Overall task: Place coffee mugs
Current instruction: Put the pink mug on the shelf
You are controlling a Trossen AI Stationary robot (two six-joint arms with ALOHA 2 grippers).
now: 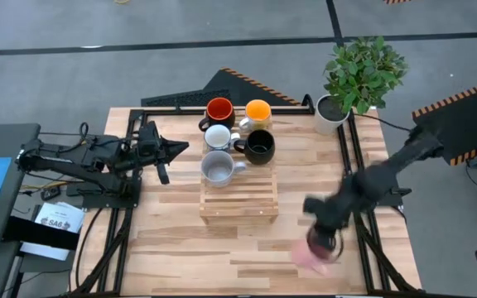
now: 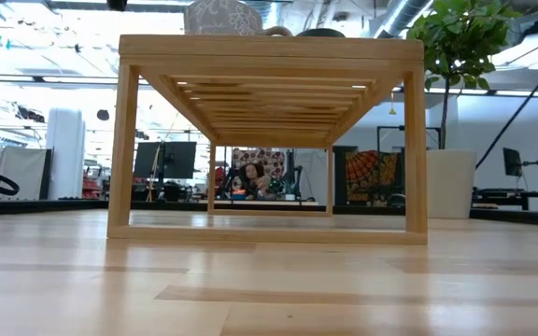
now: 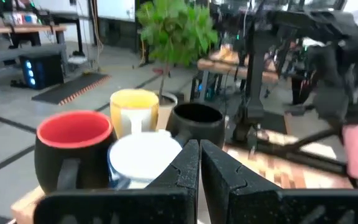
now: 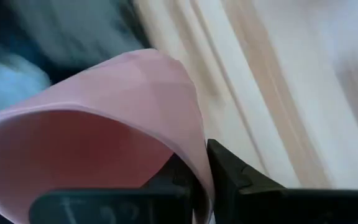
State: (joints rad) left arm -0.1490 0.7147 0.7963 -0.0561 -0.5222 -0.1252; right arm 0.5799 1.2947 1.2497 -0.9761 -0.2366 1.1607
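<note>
Off the near right corner of the wooden rack (image 1: 238, 194), over the bare table (image 1: 172, 248), the right gripper (image 1: 325, 240) holds the pink mug (image 1: 311, 255). In the right wrist view its two dark fingers (image 4: 225, 168) are pinched close together on the mug's thin wall (image 4: 185, 118), one inside the rim and one outside, so the mug hangs from its lip and looks tilted rather than upright. It is clear of the table.

Five mugs are already on the rack, crowded at its far end: the red-orange mug (image 1: 219, 110) and yellow-orange mug (image 1: 257, 111) at the back, the white mug (image 1: 217, 136) and black mug (image 1: 260, 146) in front of them, and the grey mug (image 1: 218, 169) nearest the free space. The near half of the rack's slatted top is bare.

What matters, I judge, is that this open space lies to the left of the held mug and slightly farther from the near table edge, so the right arm is the one placed to carry it across and up onto the slats, beside the grey mug.

The left gripper (image 1: 166, 157) waits just off the rack's left side, level with the grey mug, its fingers (image 3: 188, 165) nearly touching and holding nothing.
</note>
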